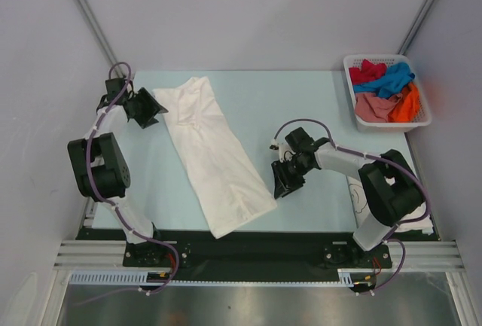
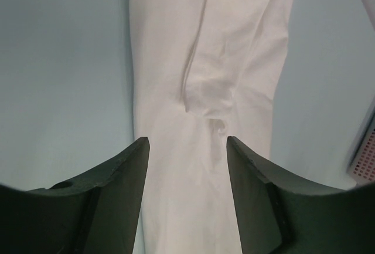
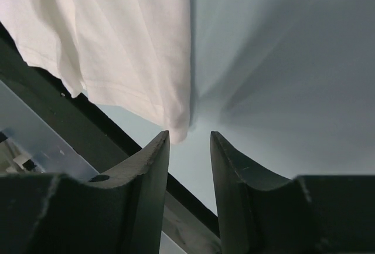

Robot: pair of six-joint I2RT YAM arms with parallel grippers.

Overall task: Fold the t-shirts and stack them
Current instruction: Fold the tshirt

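Observation:
A plain white t-shirt [image 1: 213, 153] lies folded into a long strip, running from the far left to the near middle of the table. My left gripper [image 1: 151, 108] is open and empty beside its far end; the left wrist view shows the shirt [image 2: 199, 90] between and beyond the open fingers. My right gripper [image 1: 285, 185] is open and empty just right of the shirt's near corner [image 3: 176, 126]. A white shirt with black line print [image 1: 361, 194] lies under my right arm, mostly hidden. Red, blue, pink and orange shirts [image 1: 384, 89] fill the basket.
The white lattice basket [image 1: 423, 111] stands at the far right corner. The table's near edge with its black rail [image 1: 241, 239] runs just below the shirt's near end. Grey walls close in the left, right and far sides.

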